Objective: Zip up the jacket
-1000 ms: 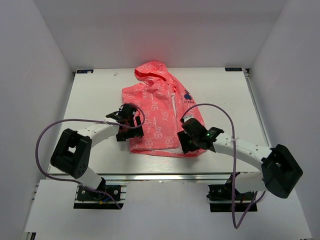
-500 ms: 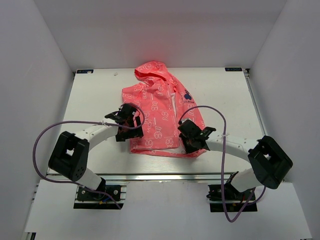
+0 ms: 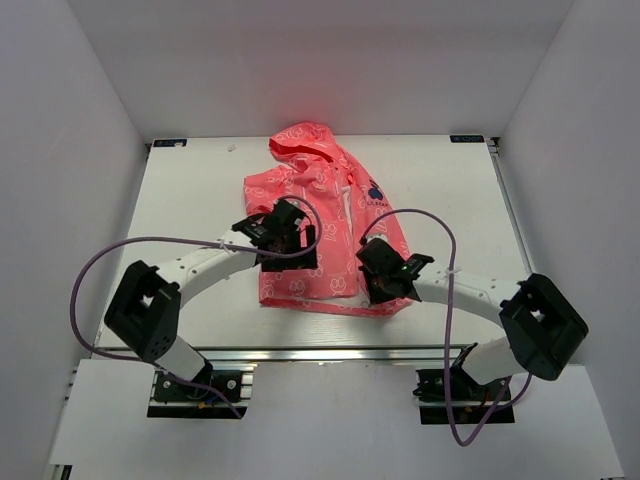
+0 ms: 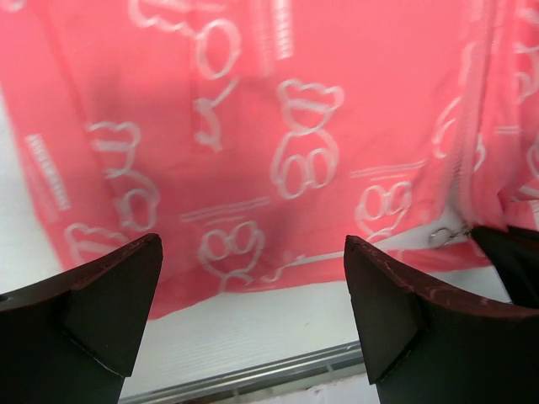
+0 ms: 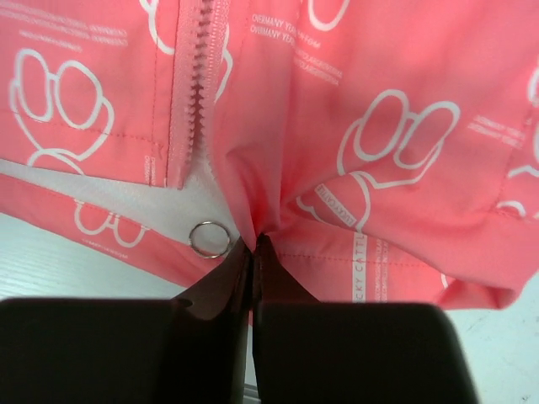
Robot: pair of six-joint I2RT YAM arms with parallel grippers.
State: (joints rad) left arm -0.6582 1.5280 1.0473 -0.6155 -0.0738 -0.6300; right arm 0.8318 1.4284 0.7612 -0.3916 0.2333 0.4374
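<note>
The coral-pink jacket (image 3: 315,205) lies flat on the white table, hood at the far end and hem toward me. Its zipper (image 5: 199,80) is apart at the bottom, and a small metal ring (image 5: 210,238) lies at the hem beside it. My right gripper (image 5: 253,241) is shut on a pinched fold of the jacket's hem just right of the zipper (image 4: 464,143). My left gripper (image 4: 253,286) hovers open over the jacket's lower left front (image 4: 286,126), with nothing between its fingers (image 4: 109,295). In the top view the left gripper (image 3: 287,252) and the right gripper (image 3: 374,287) flank the hem.
The table's near edge with a metal rail (image 3: 330,352) runs just below the hem. White walls enclose the table (image 3: 190,190) on the left, right and back. Purple cables (image 3: 100,262) loop from both arms.
My right gripper has closed on a fold of the jacket's hem. My left arm has moved right, from the jacket's left edge to above its lower front, staying open.
</note>
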